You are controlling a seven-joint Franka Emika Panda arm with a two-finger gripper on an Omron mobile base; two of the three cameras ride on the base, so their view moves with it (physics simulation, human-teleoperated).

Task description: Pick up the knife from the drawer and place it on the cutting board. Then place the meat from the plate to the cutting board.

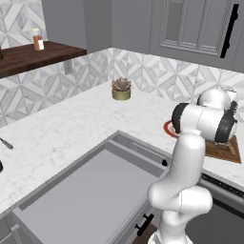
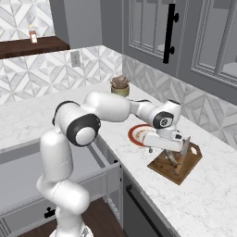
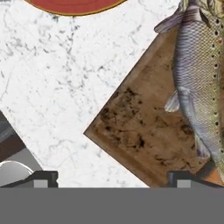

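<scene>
From the left base view the drawer point(image 1: 90, 195) stands pulled wide, its grey inside bare, while the arm hides most of the cutting board point(image 1: 225, 148) and the plate point(image 1: 168, 128).

In the right base view the gripper point(image 2: 172, 152) hangs over the cutting board point(image 2: 177, 163) beside the plate point(image 2: 139, 134); the knife's point(image 2: 184, 152) blade tilts up beside it, whether gripped I cannot tell.

The hand view shows the meat point(image 3: 199, 83), a scaly fish, lying on the cutting board point(image 3: 140, 131) ahead of the spread fingertips point(image 3: 43, 178), nothing between them.
</scene>
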